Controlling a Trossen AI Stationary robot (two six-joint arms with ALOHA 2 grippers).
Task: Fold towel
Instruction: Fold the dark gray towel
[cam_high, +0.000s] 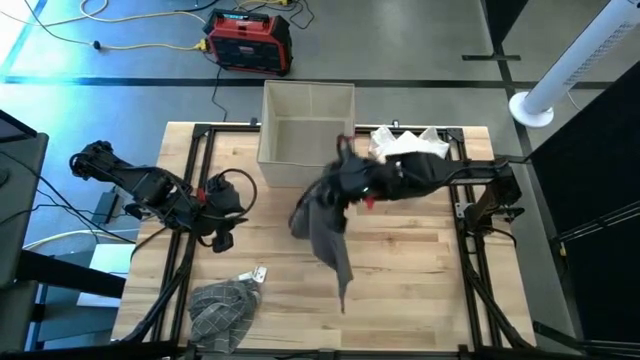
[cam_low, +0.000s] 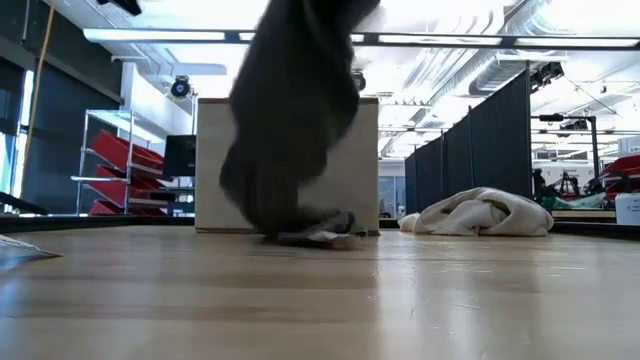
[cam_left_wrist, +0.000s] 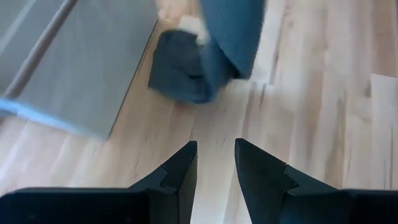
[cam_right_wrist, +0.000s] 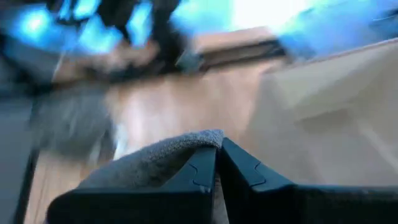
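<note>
Plainly, our right gripper (cam_right_wrist: 216, 163) had pinched the grey towel (cam_high: 328, 230) aloft; that bunched cloth could slip; our left gripper (cam_left_wrist: 215, 163) waited open.

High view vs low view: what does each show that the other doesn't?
High view only: both arms, the left gripper idle at table left, the right gripper lifting the dark towel, and a checked cloth near the front edge. Low view only: the towel's bottom end dragging on the table. Both: the towel, the box, the white cloth pile.
</note>
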